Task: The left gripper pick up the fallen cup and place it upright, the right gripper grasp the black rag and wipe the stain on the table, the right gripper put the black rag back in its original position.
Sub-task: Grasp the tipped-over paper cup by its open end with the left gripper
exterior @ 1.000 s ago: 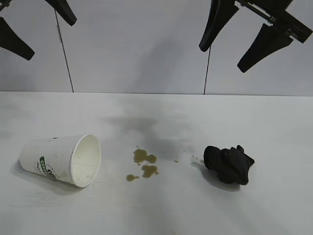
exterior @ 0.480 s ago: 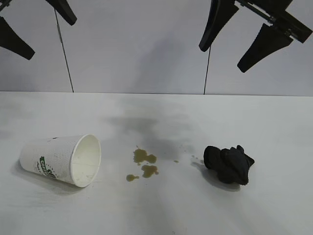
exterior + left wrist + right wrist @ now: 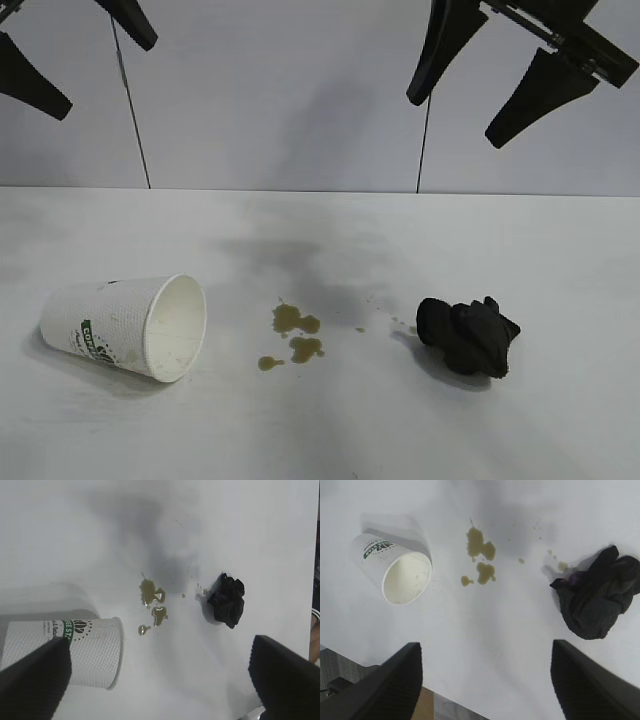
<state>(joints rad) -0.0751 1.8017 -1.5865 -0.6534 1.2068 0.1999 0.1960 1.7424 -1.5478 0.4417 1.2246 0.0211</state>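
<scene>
On the table (image 3: pixel 560 250), the white ribbed cup (image 3: pixel 125 325) lies toppled at nine o'clock, mouth facing the olive-brown stain (image 3: pixel 295 333) at centre. The crumpled black rag (image 3: pixel 468 335) sits at three o'clock. Overhead, the left gripper (image 3: pixel 62 52) and right gripper (image 3: pixel 493 78) hang spread wide, empty.

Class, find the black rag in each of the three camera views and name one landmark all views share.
Exterior view: the black rag lies on the table at right of centre, right of the stain.
Left wrist view: the rag sits in the right half, beyond the stain from the cup.
Right wrist view: the rag is at the right edge.
Shared landmark: the stain, between cup and rag.
</scene>
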